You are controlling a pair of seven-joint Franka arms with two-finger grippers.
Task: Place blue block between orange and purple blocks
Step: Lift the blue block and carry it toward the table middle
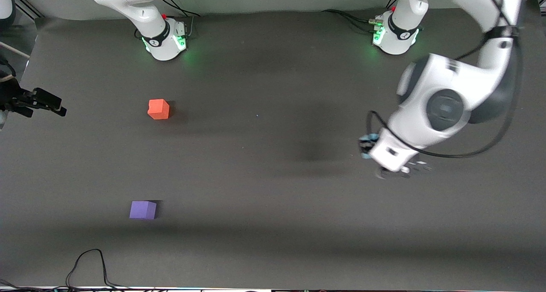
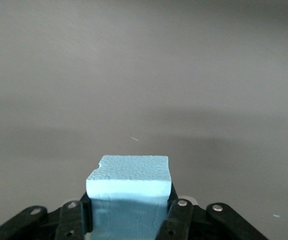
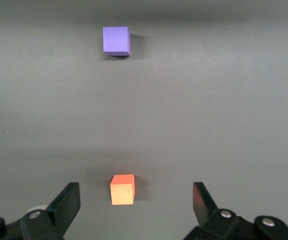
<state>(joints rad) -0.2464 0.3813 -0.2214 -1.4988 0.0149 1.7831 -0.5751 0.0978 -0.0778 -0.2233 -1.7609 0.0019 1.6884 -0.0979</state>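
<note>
left gripper [image 1: 370, 149]: mostly hidden under its own wrist in the front view; was up over the gray mat [image 1: 273, 189] toward the left arm's end, well apart from the orange block. Fingers [image 2: 178, 220] clamped tight on the blue block.
blue block [image 2: 129, 195]: pinched between the left gripper's fingers, top face and one side face showing; one top corner looked chipped. In the front view only a sliver of light blue [image 1: 369, 137] showed past the wrist.
right gripper [image 3: 134, 205]: partly cut off at the left edge of the front view, seen also by its own wrist camera; jaws spread wide, nothing between them, hanging over the orange block. Waiting.
orange block [image 1: 158, 109]: flat on the mat, toward the right arm's end, near that arm's base.
purple block [image 1: 143, 209]: flat on the mat, nearer the front camera than the orange block, well apart from it, bare mat between them.
cable [image 1: 87, 266]: looped on the mat, nearer the camera than the purple block, partly cut off.
</note>
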